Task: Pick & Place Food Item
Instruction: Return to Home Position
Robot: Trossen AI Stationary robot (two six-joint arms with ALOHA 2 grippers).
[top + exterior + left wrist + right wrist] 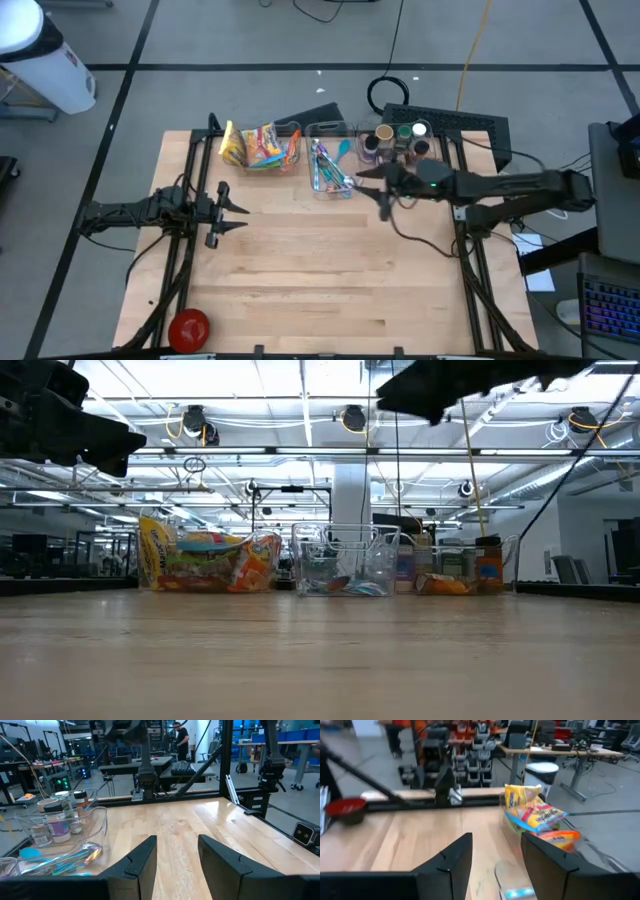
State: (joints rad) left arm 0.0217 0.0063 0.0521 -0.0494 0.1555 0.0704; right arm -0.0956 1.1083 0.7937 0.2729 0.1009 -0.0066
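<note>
the table is a flat rectangular slab of pale wood strips with a smooth, faintly glossy face, mounted on a dark metal frame.

the right gripper hangs high above the table, its two dark angular fingers spread apart and empty. the left gripper hovers over the table's left edge, fingers likewise parted and holding nothing.

three clear, thin-walled plastic bins with rounded corners stand in a row along the far edge.
- the left bin is the bin nearest the left gripper yet well apart from it, and farthest from the right gripper. it holds crinkled yellow and orange snack packets, piled above its rim.
- the middle bin lies just beside the right gripper, toward the left arm. it holds slim spoons, some teal, some with an iridescent sheen, lying crossed.
- the right bin stands just beyond the right gripper, toward the far edge. it holds small upright cylindrical jars with round lids.

a round, glossy red bowl sits at the near left corner, well apart from both grippers.
</note>
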